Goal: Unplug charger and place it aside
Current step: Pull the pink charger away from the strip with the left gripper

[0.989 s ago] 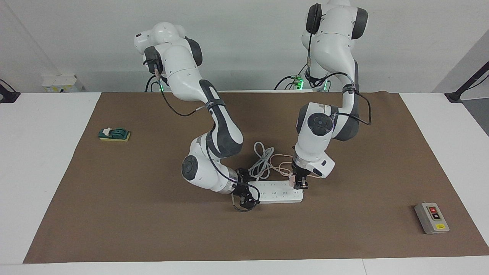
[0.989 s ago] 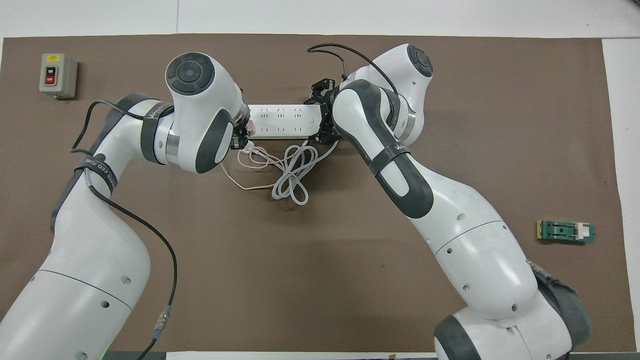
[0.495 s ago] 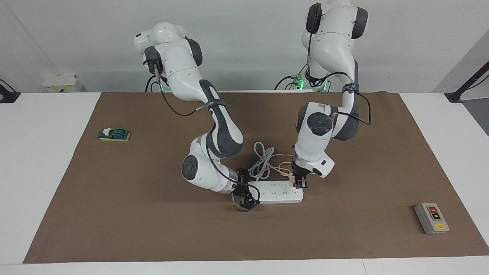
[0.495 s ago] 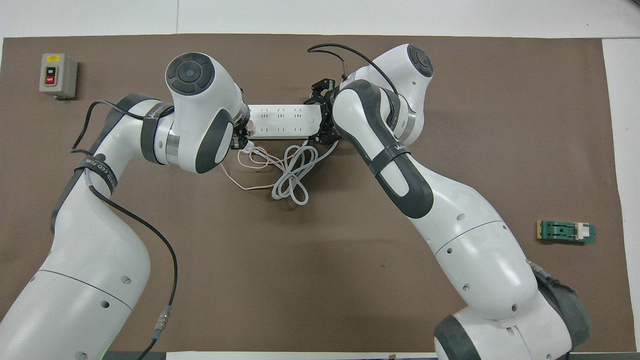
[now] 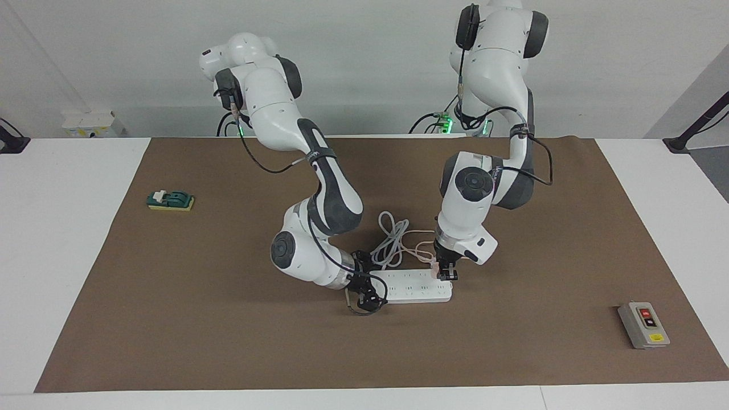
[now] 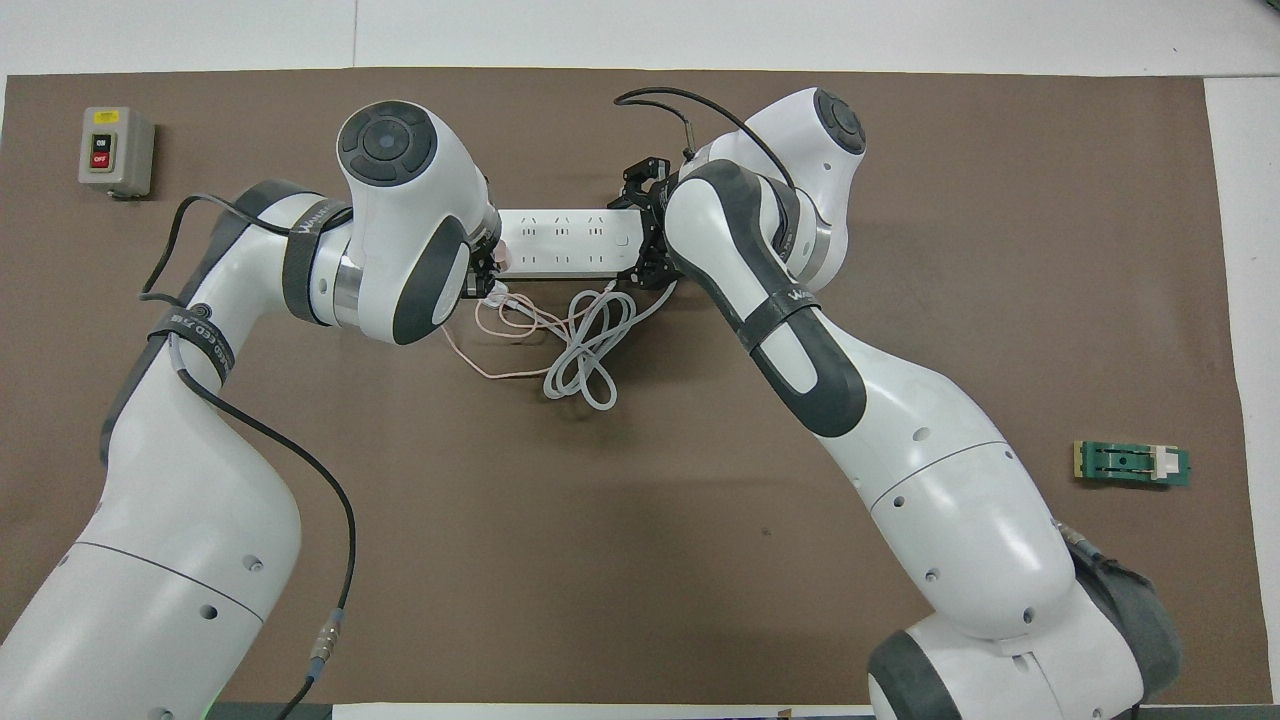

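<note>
Gripping the charger (image 5: 436, 267), the left hand (image 5: 447, 275) hangs over the end of the white power strip (image 5: 413, 286) toward the left arm's end of the surface, fingers pressed together on the small pink cube. Facing view shows the hand's tips just above the strip with a pale gap under them; cannot tell if the prongs are fully out of the socket. Overhead view hides that hand almost entirely under the left arm's big wrist joint; only a sliver of pink shows at the strip's end (image 6: 502, 258).

Charger's thin pink cable (image 6: 495, 345) loops on the brown mat (image 5: 512, 353), on the robots' side of the strip, tangled beside the thick grey-white cord (image 6: 585, 350). Overhead view shows both loops fully; facing view has them partly blocked by the arms.

Right hand (image 5: 364, 293) sits at the strip's other end, low on the surface, fingers spread on either side of that end as seen overhead (image 6: 645, 225); contact with the strip cannot be told.

Grey button box (image 5: 643, 325) lies well apart toward the left arm's end, farther from the robots. Green block on a yellow pad (image 5: 170, 200) lies toward the right arm's end, nearer the robots.
</note>
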Robot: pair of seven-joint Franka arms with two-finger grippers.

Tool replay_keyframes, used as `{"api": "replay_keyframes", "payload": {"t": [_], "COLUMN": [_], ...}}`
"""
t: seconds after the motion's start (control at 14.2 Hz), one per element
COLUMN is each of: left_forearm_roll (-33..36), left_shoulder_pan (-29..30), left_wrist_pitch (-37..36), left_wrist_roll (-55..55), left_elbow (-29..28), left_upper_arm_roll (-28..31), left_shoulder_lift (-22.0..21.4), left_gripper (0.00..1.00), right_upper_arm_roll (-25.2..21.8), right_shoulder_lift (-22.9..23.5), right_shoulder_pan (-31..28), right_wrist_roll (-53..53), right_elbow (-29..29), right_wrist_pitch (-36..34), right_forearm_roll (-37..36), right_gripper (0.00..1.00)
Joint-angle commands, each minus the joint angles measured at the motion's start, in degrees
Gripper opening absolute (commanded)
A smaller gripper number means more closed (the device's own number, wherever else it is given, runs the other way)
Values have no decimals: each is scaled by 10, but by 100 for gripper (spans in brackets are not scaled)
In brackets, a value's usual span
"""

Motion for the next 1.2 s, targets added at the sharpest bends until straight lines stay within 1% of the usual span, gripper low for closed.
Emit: {"api": "replay_keyframes", "payload": {"t": [0.0, 0.21, 0.35, 0.42, 0.49, 0.57, 0.64, 0.71, 0.85, 1.13], "left_forearm_roll": [14, 9, 8, 6, 5, 6, 6, 6, 5, 2], "left_shoulder_pan": [10, 32, 52, 61, 73, 85, 97, 107, 145, 238], "left_wrist_pitch": [-83, -125, -175, -197, -213, -227, -240, -252, -279, -300], "left_wrist_roll": [35, 81, 145, 183, 213, 239, 262, 291, 385, 546], "left_elbow": [15, 14, 13, 12, 11, 10, 10, 9, 6, -4], "left_upper_arm_roll": [11, 10, 10, 10, 11, 11, 11, 11, 11, 11], "left_shoulder_lift": [-36, -71, -100, -115, -128, -139, -146, -153, -170, -195], "left_gripper": [0, 0, 0, 0, 0, 0, 0, 0, 0, 0], "right_upper_arm_roll": [3, 3, 3, 3, 3, 3, 3, 3, 3, 1], "right_shoulder_lift": [18, 18, 18, 17, 16, 11, 6, -3, -24, -69], "right_shoulder_pan": [5, 6, 7, 7, 7, 7, 7, 7, 5, -2], "right_wrist_roll": [-15, -15, -12, -9, -5, 4, 12, 13, 16, 25], "right_elbow": [14, 14, 14, 14, 15, 14, 15, 15, 8, -16], "right_wrist_pitch": [46, 47, 49, 46, 42, 41, 40, 39, 31, 1], "right_forearm_roll": [-12, -12, -12, -12, -11, -11, -12, -10, -9, -9], "right_gripper": [38, 38, 38, 42, 51, 77, 100, 100, 100, 100]}}
